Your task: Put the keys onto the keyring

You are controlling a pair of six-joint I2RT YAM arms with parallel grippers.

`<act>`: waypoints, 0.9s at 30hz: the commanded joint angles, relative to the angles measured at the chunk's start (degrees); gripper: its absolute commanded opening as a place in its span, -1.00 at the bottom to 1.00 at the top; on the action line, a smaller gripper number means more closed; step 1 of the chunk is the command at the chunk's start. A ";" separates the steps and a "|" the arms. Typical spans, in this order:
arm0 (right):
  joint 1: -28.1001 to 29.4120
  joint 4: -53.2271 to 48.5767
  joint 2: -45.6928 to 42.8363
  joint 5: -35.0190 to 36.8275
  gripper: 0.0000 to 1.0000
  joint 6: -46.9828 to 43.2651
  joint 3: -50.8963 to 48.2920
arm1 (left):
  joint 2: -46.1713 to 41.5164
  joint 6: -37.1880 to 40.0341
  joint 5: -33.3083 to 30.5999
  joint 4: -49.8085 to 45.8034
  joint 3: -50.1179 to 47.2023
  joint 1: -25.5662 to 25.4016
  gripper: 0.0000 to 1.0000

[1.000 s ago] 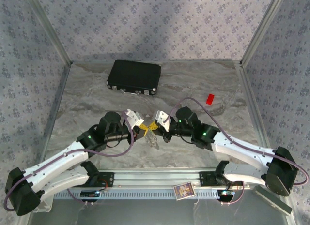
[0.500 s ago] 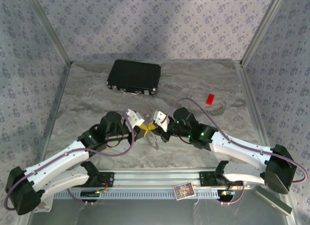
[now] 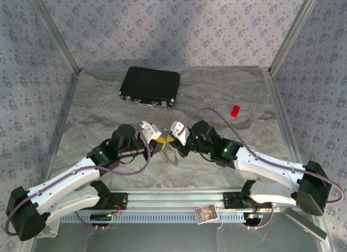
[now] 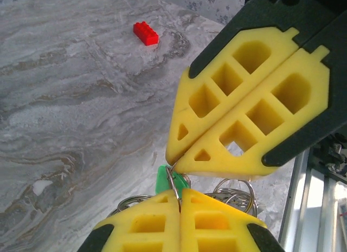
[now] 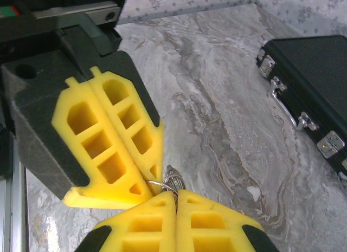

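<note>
Over the marbled table (image 3: 108, 111), the left arm (image 3: 70, 176) and right arm (image 3: 265, 165) are meeting nose to nose at its centre. The black case (image 3: 150, 85) is lying toward 11 o'clock of that meeting point and a red block (image 3: 235, 110) toward 2 o'clock, both well apart from the work. The left gripper (image 4: 180, 193) is clenching a thin turn of the keyring (image 4: 234, 188). The right gripper (image 5: 175, 195) is pinching the same metal cluster tip to tip with it. The keys (image 3: 172, 154) are dangling just below the two tips, toward 6 o'clock, clear of the table as far as the top view shows. A green key head (image 4: 162, 181) is peeking out just behind the left fingertips. The step in hand looks like working a key onto the wire. Doing it well is likely calling for one pincer acting as a steady anchor while the other is feeding along the coil in small moves. Pulling apart is best avoided, since the wire could slip from such narrow tips. As for pose, the left arm is reaching in from 8 o'clock and the right from 4 o'clock. Both are stretching well above the table, with elbows bent and fingers angling slightly downward.
</note>
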 commanded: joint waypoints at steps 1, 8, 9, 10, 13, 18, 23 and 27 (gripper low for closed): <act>-0.41 0.48 0.89 9.18 -1.00 5.57 2.32 | 0.20 2.18 1.97 0.23 0.37 -0.41 -1.00; 1.27 0.95 2.26 12.17 -1.00 12.12 2.78 | 0.18 2.95 -2.87 1.65 -0.61 -0.36 -1.00; 1.39 0.92 2.56 12.18 -1.00 12.86 2.84 | 0.10 2.98 -3.38 2.08 -0.73 -0.42 -1.00; 1.49 0.85 2.83 12.69 -1.00 13.65 2.87 | -0.11 2.98 -3.74 2.67 -1.20 -0.43 -1.00; 1.53 0.81 3.17 13.62 -1.00 15.77 2.93 | -0.81 3.05 -4.20 4.16 -2.33 -0.44 -1.00; 1.46 1.93 3.58 12.66 -1.00 18.59 2.94 | -1.84 3.66 -4.96 5.91 -4.01 -0.47 -1.00; 1.42 2.80 4.28 10.91 -1.00 20.69 2.93 | -2.75 3.77 -6.02 9.10 -6.47 -0.49 -1.00; 1.32 2.10 3.56 11.04 -1.00 18.16 2.49 | -3.42 3.31 -6.71 9.42 -6.95 -0.53 -1.00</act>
